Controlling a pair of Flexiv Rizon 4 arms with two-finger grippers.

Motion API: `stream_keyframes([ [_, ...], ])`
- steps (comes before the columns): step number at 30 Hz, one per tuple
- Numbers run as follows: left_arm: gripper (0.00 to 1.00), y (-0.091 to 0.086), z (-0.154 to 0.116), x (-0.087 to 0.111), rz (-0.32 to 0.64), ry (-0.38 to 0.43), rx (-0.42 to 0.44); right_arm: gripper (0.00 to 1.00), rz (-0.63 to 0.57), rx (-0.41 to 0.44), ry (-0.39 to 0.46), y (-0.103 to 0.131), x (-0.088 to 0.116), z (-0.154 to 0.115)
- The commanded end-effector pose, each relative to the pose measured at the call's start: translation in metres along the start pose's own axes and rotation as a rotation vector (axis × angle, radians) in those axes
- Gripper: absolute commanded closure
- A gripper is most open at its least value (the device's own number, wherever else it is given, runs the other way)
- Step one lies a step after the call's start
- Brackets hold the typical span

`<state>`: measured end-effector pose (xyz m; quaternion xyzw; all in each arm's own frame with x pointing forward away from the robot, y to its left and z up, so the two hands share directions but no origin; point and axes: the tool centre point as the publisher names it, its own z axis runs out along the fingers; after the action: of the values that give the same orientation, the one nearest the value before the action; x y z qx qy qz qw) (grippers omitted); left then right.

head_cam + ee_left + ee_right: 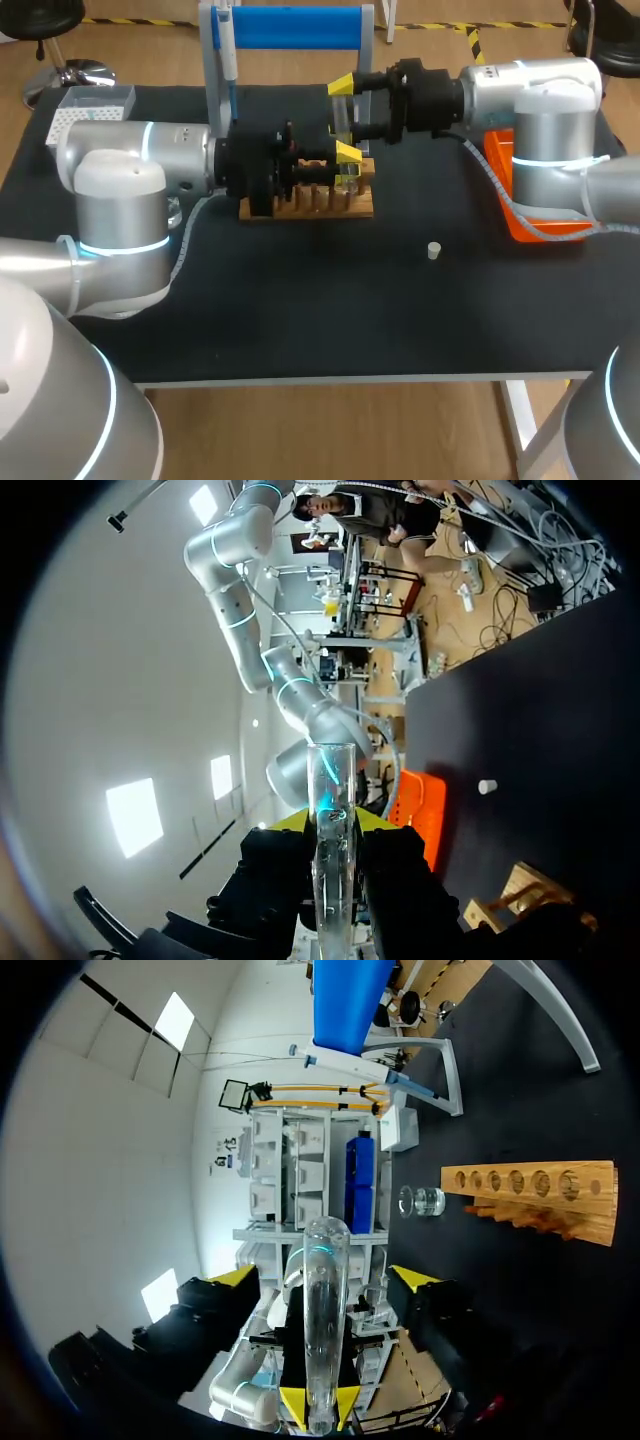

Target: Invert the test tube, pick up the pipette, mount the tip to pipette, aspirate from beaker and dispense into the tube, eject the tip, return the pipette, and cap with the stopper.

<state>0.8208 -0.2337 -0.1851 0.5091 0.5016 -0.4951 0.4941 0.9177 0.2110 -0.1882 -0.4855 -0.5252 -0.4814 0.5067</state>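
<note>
the job is at its first step, turning the tube over. the tube (331, 780) is up in the air over the rack (310, 205), and it seems to lie on its side, with the round end away from me and the open end toward me. the left end effector (332, 822) is clenched on it, one finger on each side. the right end effector (325, 1277) is released: its fingers stand wide apart, one on each side of the tube near the round end, and do not touch it. this looks like a pass from one arm to the other. i think the left fingers must stay closed on the glass now, while the right arm draws away, or the tube will drop. then the tube should go open end up into a rack hole. the pipette (228, 45), the beaker (422, 1201) and the stopper (433, 250) on the counter (300, 310) wait for later.
</note>
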Motion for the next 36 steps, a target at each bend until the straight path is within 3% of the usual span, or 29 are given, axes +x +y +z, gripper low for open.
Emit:
stream_keyframes([
  [1,1.00,0.000,-0.001,-0.001,0.001,0.002,0.001,0.00,0.000,-0.001,-0.002,0.000,0.000,0.000],
  [6,1.00,0.000,-0.001,-0.001,0.001,0.002,0.001,0.00,-0.018,-0.002,-0.007,-0.001,0.001,-0.004],
  [17,1.00,0.000,-0.001,-0.001,0.001,0.002,0.001,0.00,-0.261,-0.049,-0.100,-0.010,0.005,-0.063],
  [29,1.00,0.000,-0.001,-0.001,0.001,0.002,0.001,0.00,-0.509,-0.126,-0.260,-0.010,-0.026,-0.097],
  [36,1.00,0.000,-0.001,-0.001,0.001,0.002,0.001,0.00,-0.747,-0.081,-0.382,-0.019,-0.041,-0.096],
])
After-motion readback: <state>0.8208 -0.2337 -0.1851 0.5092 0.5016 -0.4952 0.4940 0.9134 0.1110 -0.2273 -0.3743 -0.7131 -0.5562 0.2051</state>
